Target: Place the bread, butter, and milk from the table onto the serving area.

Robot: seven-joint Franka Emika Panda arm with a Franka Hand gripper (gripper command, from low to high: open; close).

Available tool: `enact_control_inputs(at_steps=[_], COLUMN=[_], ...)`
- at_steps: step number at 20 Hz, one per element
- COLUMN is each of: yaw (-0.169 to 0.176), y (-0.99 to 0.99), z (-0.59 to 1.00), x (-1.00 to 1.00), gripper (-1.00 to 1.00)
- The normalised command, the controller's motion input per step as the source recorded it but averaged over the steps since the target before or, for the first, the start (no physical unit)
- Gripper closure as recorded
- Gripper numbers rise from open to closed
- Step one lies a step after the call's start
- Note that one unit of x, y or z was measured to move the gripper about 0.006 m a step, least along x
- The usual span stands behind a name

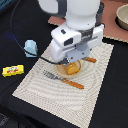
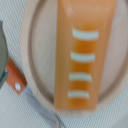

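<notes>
Wide exterior; wrist close above bread (image 2: 82, 55)

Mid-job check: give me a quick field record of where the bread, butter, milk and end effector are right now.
bread: on the round plate of the serving area, directly under the end effector
butter: on the black table, off the mat toward the exterior view's left
milk: upright on the table, beside the mat's corner
end effector: low over the bread; open
fork: on the mat, next to the plate
</notes>
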Motion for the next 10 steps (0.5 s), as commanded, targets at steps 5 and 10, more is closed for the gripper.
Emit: enact_control_inputs(at_steps=[5, 10], yaw=[0.0, 0.0], y=[-0.07, -0.14], z=[0.19, 0.01], x=[-1.0, -1.0], gripper=[-1.0, -1.0])
